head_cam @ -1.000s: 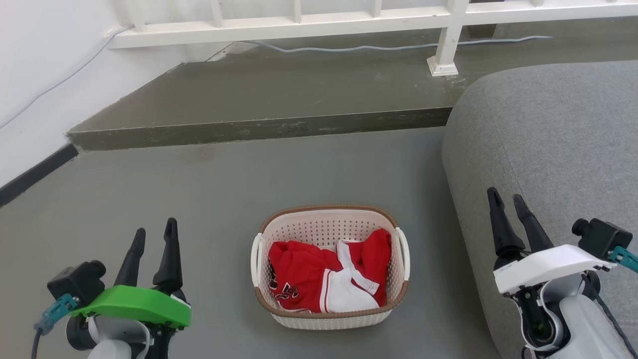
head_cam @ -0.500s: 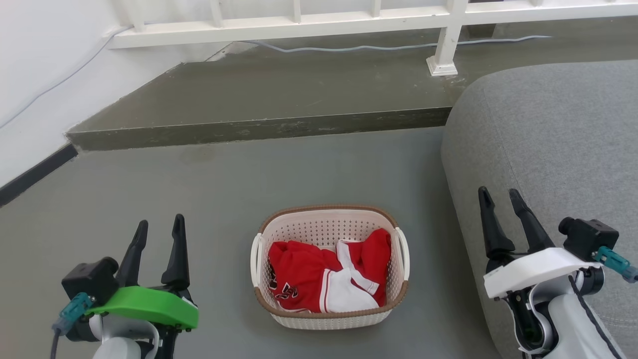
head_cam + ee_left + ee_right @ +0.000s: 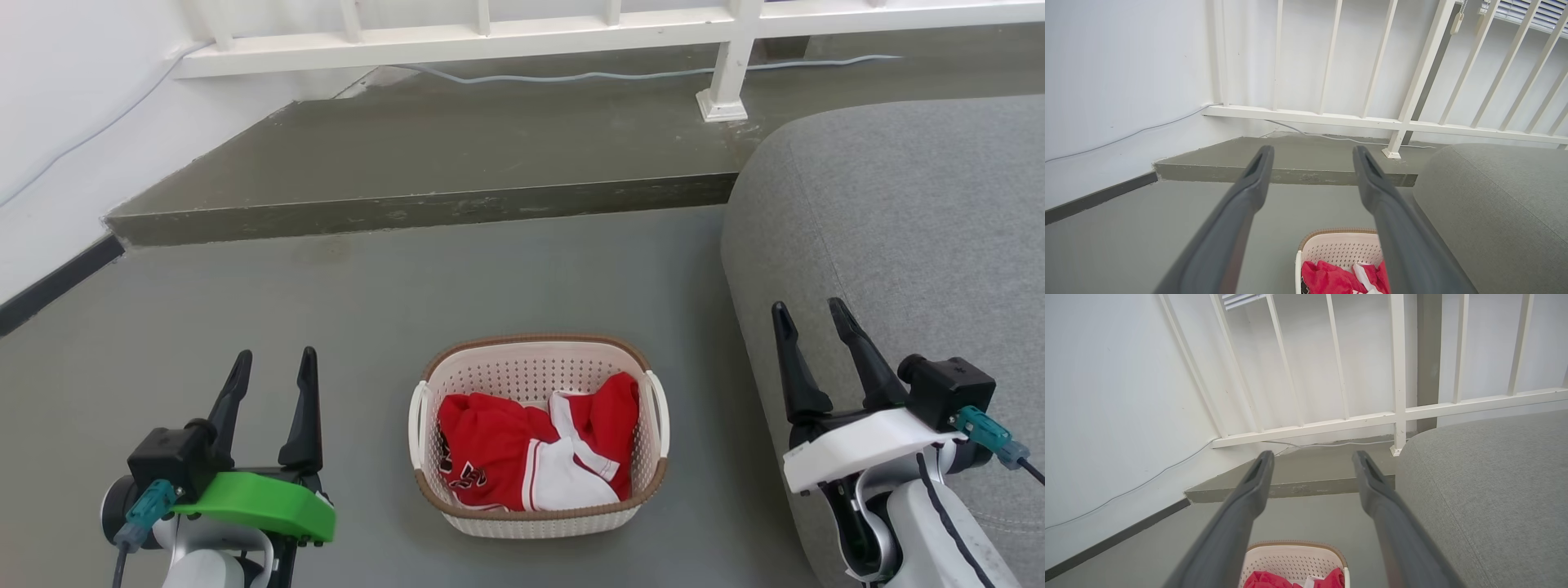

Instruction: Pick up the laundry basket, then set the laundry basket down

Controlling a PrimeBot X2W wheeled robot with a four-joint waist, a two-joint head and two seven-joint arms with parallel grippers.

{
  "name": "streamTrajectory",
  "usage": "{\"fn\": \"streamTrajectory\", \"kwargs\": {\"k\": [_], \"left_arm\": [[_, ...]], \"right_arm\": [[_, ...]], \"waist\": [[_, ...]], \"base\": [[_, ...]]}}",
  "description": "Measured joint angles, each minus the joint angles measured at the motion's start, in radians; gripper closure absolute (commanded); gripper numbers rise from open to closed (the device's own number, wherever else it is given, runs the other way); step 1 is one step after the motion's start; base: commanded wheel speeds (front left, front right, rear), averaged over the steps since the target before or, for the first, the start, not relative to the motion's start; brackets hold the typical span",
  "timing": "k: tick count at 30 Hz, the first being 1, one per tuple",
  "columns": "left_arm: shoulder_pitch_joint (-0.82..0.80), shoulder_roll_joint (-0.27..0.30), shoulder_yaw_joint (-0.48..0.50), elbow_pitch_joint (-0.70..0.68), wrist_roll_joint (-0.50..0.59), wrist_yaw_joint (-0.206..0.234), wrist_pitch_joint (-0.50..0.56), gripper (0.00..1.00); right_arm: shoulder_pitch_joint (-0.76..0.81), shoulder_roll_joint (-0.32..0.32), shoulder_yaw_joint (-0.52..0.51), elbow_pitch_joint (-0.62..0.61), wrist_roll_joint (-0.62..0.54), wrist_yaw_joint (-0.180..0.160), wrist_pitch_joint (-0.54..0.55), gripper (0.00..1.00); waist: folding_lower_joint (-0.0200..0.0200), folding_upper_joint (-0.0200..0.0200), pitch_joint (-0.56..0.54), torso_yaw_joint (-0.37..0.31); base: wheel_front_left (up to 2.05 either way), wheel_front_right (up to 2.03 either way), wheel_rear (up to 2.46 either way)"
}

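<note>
Grey floor (image 3: 326, 327) below a raised step (image 3: 457, 139), sofa (image 3: 898, 212) alongside. Cream perforated laundry basket (image 3: 531, 371), brown rim, holds red clothing (image 3: 498, 449). Fingers apart on left tool (image 3: 276, 354) and right tool (image 3: 807, 305).

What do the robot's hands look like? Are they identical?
Nearly twins. Each has two long, dark, tapering fingers and a black camera block with a teal plug. The left gripper wears a green cover; the right gripper a white cover.

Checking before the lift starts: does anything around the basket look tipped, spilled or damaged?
Nothing stands out. The laundry basket sits upright on the floor, its red and white clothes bundled inside the rim, none spilled. Its handles look intact. The left gripper and right gripper are open, apart from it.
</note>
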Motion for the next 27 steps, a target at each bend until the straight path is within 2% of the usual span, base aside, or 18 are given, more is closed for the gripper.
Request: {"fn": "streamTrajectory", "kwargs": {"k": [27], "left_arm": [[-0.001,0.000,-0.002,-0.018,-0.011,0.000,-0.003,0.00]], "right_arm": [[0.001,0.021,-0.028,0.000,-0.021,0.010,0.000,0.00]], "waist": [[0.0000,0.0000,0.029,-0.005]], "base": [[0.00,0.00,0.00]]}}
